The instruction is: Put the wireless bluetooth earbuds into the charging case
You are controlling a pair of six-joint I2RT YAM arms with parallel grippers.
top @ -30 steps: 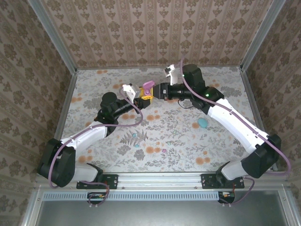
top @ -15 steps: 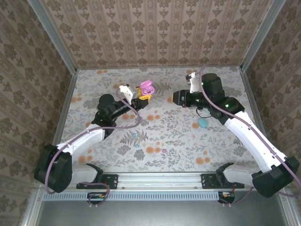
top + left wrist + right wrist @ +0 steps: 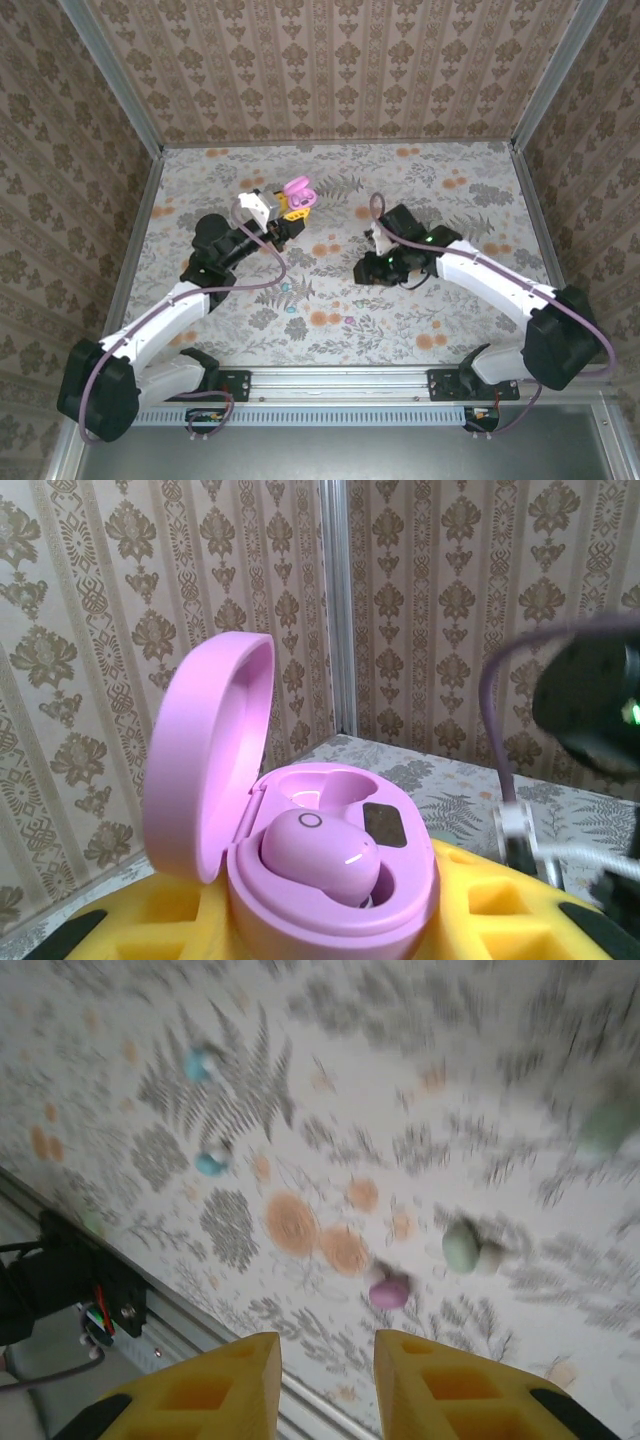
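1. right gripper [image 3: 325, 1350] hangs over the near part of the flowered mat [image 3: 300, 1080]. its yellow fingers [image 3: 225, 1385] stand a modest gap apart with nothing between them. in the top view it [image 3: 367, 268] tips down toward the mat.
2. just beyond those fingertips, in the right wrist view, a loose pink earbud [image 3: 388, 1291] lies flat on the mat. it looks slightly wider than tall there, and blur hides which way it faces.
3. up and right of it sits a mint earbud [image 3: 459, 1245] with a paler end on its right, so its long axis runs across that picture.
4. farther off to the left, well apart from the pink one, lie a blue earbud [image 3: 210, 1163] and beyond it a second blue earbud [image 3: 198, 1063].
5. toward the back of the table the left gripper [image 3: 288, 214] is clamped on the pink charging case [image 3: 297, 190]. its yellow pads [image 3: 500, 910] press the lower body from both sides.
6. the case's lid [image 3: 205, 750] stands open and nearly upright on the left of the left wrist view, with its hollow turned toward the sockets.
7. a seated pink earbud [image 3: 320, 855] fills the nearer socket. its long axis runs left to right across the case, and its rounded face with a small ring mark is turned up. the farther socket [image 3: 320, 785] is a bare hollow beside a dark panel [image 3: 385, 825].
8. behind the case rise the patterned wall [image 3: 450, 600] and a metal post [image 3: 335, 600].
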